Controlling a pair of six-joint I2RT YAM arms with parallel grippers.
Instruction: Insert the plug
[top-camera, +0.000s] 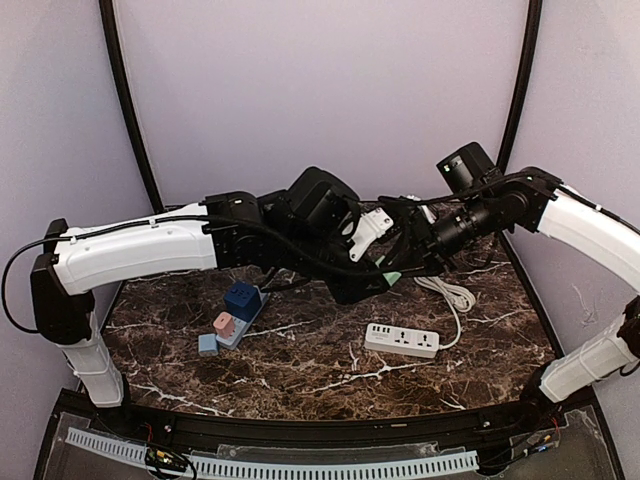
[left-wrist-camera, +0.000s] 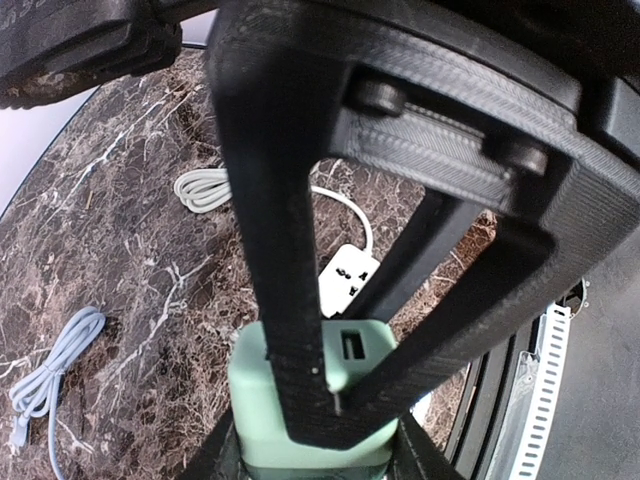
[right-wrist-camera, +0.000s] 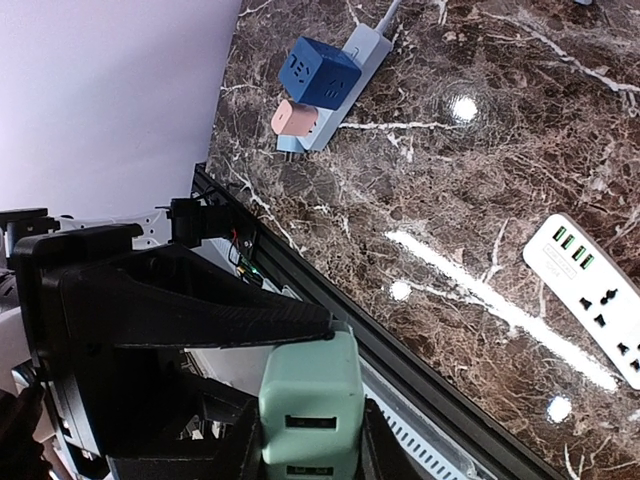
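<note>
Green plug (right-wrist-camera: 310, 390): You have it in mid-air above the tabletop (top-camera: 300, 375), well apart from every socket. Its USB ports face both wrist cameras; its pins are hidden.
Left gripper (left-wrist-camera: 315, 452): Your left jaws stand narrow, clamped on the green plug from either side. The plug fills the gap between them.
Right gripper (right-wrist-camera: 312, 442): Your right jaws are closed on the same plug, so both arms grip it at once, meeting over the middle of the tabletop.
White power strip (top-camera: 402, 340): It lies flat on the tabletop, below and in front of the two grippers, sockets up. Its white cable (top-camera: 452, 295) runs in loops towards the rear right.
Light-blue strip (top-camera: 240, 322): It lies on the left of the tabletop. A blue cube adapter (top-camera: 242, 299) and a pink adapter (top-camera: 224, 323) sit on it, side by side.
Contact: The green plug touches neither strip.
</note>
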